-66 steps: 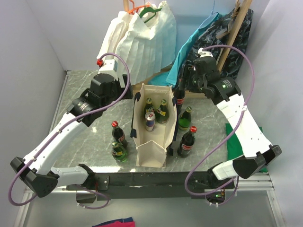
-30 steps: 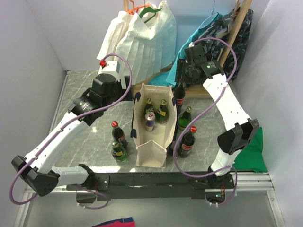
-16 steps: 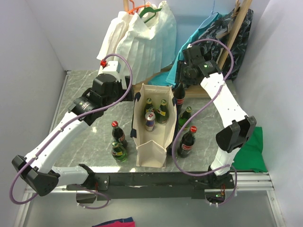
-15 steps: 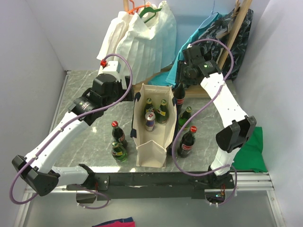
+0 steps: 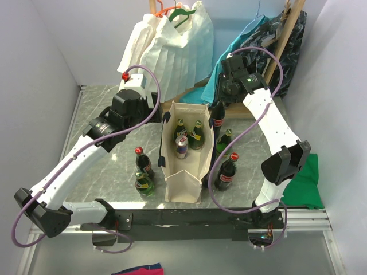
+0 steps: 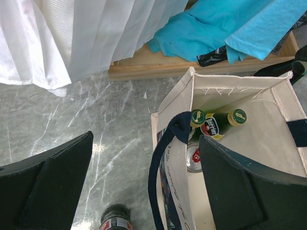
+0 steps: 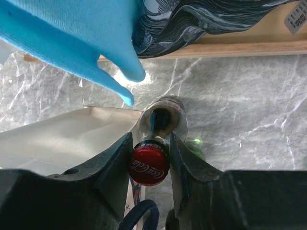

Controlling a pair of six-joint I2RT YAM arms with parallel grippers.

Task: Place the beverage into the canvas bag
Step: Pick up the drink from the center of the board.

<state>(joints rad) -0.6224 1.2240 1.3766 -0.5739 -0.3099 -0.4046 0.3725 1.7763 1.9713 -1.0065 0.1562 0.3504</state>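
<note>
The cream canvas bag (image 5: 184, 184) with navy handles stands open mid-table, holding two green bottles (image 5: 189, 133) and a can (image 5: 182, 146). My right gripper (image 5: 221, 98) is around the red-capped neck of a cola bottle (image 5: 217, 121), upright just outside the bag's far right corner. In the right wrist view the cap (image 7: 149, 166) sits between the fingers of my right gripper (image 7: 149, 143), with the bag (image 7: 62, 132) at left. My left gripper (image 5: 155, 110) is open. In the left wrist view it (image 6: 144, 191) straddles the bag's left wall (image 6: 175, 167) and navy handle (image 6: 158, 163).
A cola bottle (image 5: 143, 162) and a green bottle (image 5: 143, 184) stand left of the bag. A green bottle (image 5: 224, 142) and a cola bottle (image 5: 227, 172) stand to its right. A white pleated garment (image 5: 172, 51), teal cloth (image 5: 229, 63) and a wooden rack stand behind.
The right arm's elbow has swung inward and forward while its gripper came down around the cola bottle's neck. Over the last half second nothing moves. The left arm has not moved.
</note>
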